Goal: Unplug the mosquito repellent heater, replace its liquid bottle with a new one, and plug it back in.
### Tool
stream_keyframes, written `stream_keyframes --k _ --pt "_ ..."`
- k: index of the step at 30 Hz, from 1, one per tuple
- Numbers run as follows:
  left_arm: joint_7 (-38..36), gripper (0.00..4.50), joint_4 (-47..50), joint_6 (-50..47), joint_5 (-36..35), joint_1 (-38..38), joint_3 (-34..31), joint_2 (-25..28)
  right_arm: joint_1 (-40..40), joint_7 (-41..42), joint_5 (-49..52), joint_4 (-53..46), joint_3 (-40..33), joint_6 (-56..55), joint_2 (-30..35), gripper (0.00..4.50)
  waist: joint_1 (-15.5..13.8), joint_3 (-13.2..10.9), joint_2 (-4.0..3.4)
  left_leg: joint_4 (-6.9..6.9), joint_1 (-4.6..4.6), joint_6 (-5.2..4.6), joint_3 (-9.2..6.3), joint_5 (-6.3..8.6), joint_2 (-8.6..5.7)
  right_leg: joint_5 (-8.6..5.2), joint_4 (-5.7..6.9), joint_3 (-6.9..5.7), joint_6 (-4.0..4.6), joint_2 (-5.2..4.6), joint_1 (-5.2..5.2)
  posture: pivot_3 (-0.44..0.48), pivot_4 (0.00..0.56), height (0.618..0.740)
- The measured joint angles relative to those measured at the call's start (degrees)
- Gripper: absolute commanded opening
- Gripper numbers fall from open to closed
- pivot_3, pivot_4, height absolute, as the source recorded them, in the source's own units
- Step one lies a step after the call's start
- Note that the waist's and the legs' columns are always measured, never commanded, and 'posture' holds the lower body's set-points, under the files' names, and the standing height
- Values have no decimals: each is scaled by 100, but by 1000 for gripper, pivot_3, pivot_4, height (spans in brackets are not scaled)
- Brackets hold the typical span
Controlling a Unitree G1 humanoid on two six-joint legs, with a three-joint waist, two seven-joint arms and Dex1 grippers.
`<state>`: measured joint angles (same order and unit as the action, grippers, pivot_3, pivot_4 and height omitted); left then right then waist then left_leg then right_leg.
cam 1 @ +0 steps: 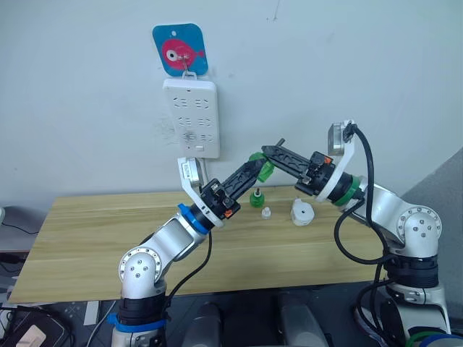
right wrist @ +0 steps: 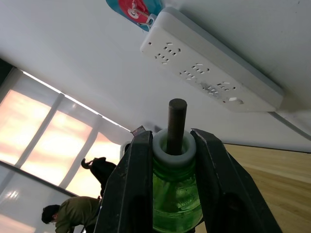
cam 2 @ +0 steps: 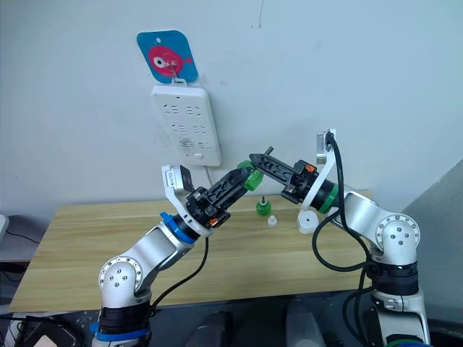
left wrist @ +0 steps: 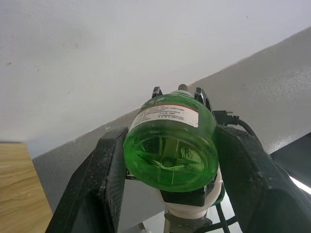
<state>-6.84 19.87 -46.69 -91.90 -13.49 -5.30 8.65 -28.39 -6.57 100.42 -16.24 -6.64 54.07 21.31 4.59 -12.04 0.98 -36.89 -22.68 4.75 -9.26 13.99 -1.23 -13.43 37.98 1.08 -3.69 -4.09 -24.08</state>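
Both claws clamped on one green bottle [cam 1: 265, 168], held in the air above the table [cam 1: 94, 238].

Seen from the left wrist: left gripper [left wrist: 170, 162] narrowed around the bottle's round base, black fingers [left wrist: 104, 179] pressing at 9 and 3 o'clock. Seen from the right wrist: right gripper [right wrist: 174, 155] closed on the white neck collar, dark wick [right wrist: 177, 124] sticking out past the fingertips, pointing toward the power strip [right wrist: 214, 73] on the wall. From the head: arms meeting at centre, to the right of the strip's lower end. On the table beneath: a second green bottle [cam 1: 256, 199] standing upright, a small white cap [cam 1: 266, 213] just beside it at 4 o'clock, and the mosquito repellent heater [cam 1: 302, 212] unplugged, lying near at 3 o'clock.
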Motion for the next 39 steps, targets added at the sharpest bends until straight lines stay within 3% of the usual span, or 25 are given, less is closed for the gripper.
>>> stream_keyframes --k 4,11,15,18,21,23,27,32,39 --pt "-85 2409 -14 -5 10 3 21 28 29 16 30 -62 55 -62 83 804 0 0 0 0 0 0 0 0 0 0 0 0 0 0 0 -81 153 740" --pt "-445 2409 3 8 479 6 69 344 79 165 87 -89 106 37 630 3167 -2 0 0 1 -1 -2 0 1 -1 0 -2 0 0 0 0 -70 170 740" --pt "-1226 2409 224 154 1611 -2 159 1160 149 552 -520 152 -145 214 1627 4498 -23 0 0 3 -1 -4 2 2 -2 -1 -9 0 1 1 2 -67 176 740" --pt "-2222 2409 414 918 3191 111 573 1971 317 1157 -1613 189 -85 273 2448 4500 -55 -3 -4 11 2 -6 9 4 -2 -3 -15 5 2 2 1 -66 181 740" --pt "-3311 2409 346 2359 4952 508 1049 2527 404 1618 -3299 -18 500 84 3095 4500 -57 -3 -6 27 15 -8 27 5 5 -7 -28 18 6 4 1 -70 193 740" --pt "-3926 2409 135 3462 5871 817 1271 2656 423 1640 -4319 -233 1089 -50 3134 4500 -53 -4 -6 29 15 -8 31 5 9 -8 -30 21 7 5 -2 -67 195 740" --pt "-4838 2409 -662 5767 7108 1425 1343 2764 225 1020 -5198 -335 1770 534 2340 4500 -74 -8 -9 33 12 -8 35 5 10 -7 -34 28 8 4 -4 -71 201 740" --pt "-5341 2409 -1771 7411 7710 1851 1285 2869 -91 335 -6297 312 2201 1087 1348 4500 -151 -12 -10 27 1 -9 25 5 7 -6 -42 21 5 3 -4 -57 207 740" --pt "-5361 2409 -1801 7688 7791 2005 1286 2875 -157 240 -7226 1147 2166 1114 442 4500 -151 -17 -17 25 1 -10 9 5 7 -6 -32 5 3 3 -4 -41 212 740"
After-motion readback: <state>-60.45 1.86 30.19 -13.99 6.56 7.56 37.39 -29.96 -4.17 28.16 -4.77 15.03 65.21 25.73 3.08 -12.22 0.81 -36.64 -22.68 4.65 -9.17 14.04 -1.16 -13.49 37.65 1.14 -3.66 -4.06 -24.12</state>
